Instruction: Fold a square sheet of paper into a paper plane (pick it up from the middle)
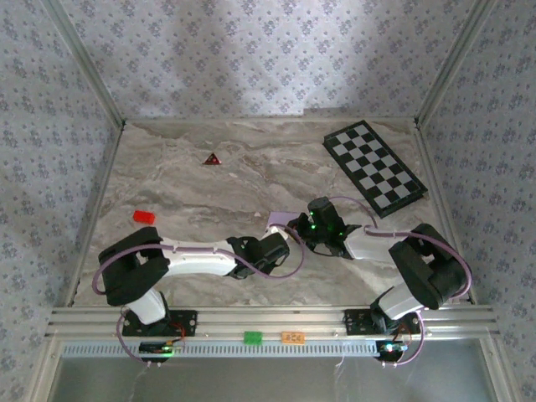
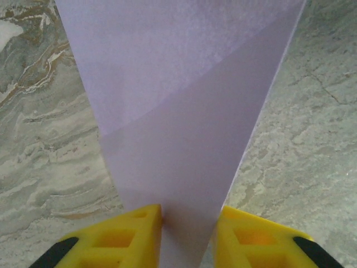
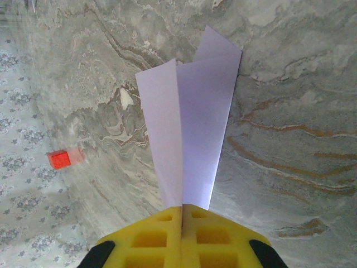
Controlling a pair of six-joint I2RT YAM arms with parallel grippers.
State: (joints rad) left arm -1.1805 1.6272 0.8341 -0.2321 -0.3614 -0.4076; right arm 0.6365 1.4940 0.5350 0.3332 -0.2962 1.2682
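Right gripper (image 3: pixel 182 207): its yellow fingers (image 3: pixel 153 237) are pressing flat together and pinching the narrow end of the paper plane (image 3: pixel 189 123); the lilac paper is fanning away from the grip in two long panels with a crease running between them, and a third flap is showing behind at the far end.

Left gripper (image 2: pixel 188 215): its fingers (image 2: pixel 125 237) are standing a narrow way apart with the paper passing between them; the paper is meeting the inner edge of one finger and sitting just beside the other; whether the pads are actually clamping it cannot be told.

From the overhead camera both arms are reaching in toward the middle of the marble table (image 1: pixel 184 184), wrists nearly meeting, with the plane showing between them above the tabletop.

Other items are lying well apart from the work: a checkered board (image 1: pixel 374 167) at the far right; a small dark red triangle (image 1: pixel 212 158) at the far centre-left; a red block (image 1: pixel 144 216) at the left.
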